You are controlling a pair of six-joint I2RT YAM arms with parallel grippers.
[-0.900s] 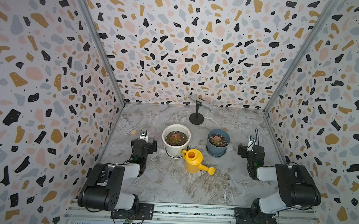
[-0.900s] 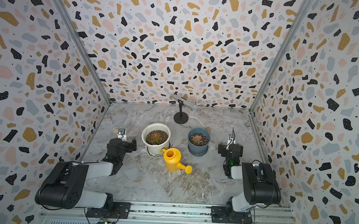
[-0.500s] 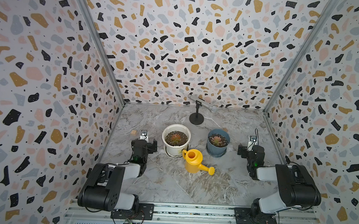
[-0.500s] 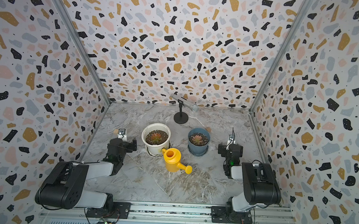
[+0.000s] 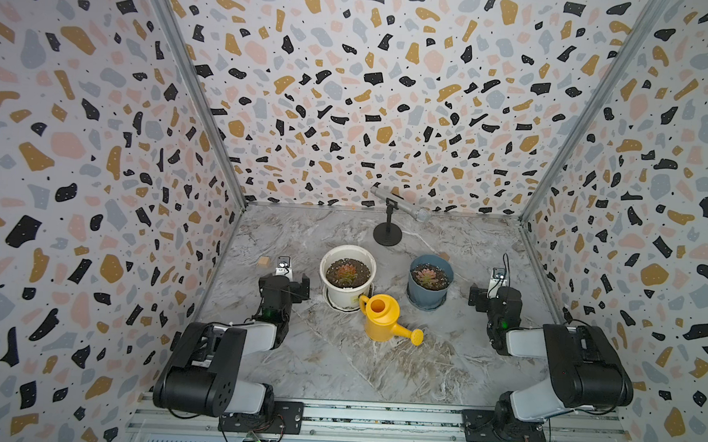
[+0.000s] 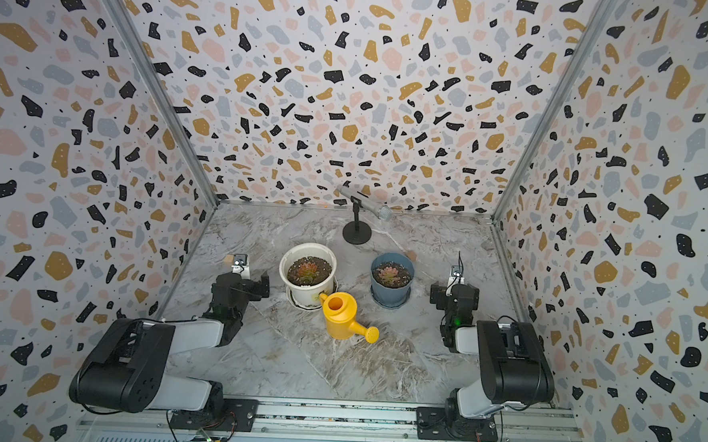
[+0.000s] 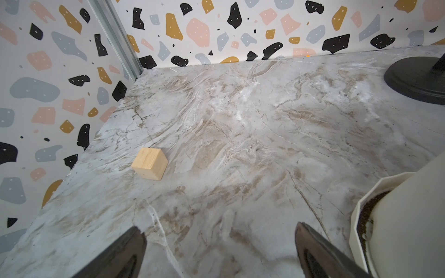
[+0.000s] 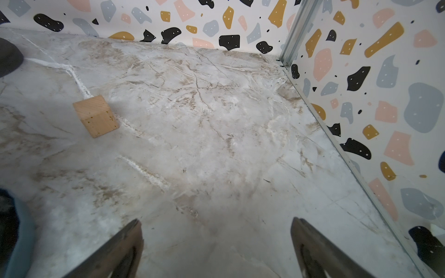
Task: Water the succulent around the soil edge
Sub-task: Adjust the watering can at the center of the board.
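Nothing lifted yet: left gripper [image 7: 218,227], right gripper [image 8: 215,219], fingers apart, empty. Next: grab the watering can [image 5: 380,321], pour round the succulent [image 5: 426,275] along its soil edge [image 5: 443,280].

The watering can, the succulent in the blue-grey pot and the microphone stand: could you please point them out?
watering can [image 5: 380,328]: in a top view, on its yellow body.
succulent [image 5: 426,277]: in a top view, on the rosette's centre.
microphone stand [image 5: 387,235]: in a top view, on its round black base.

No readable text, label, brand, number or sign shows on anything here
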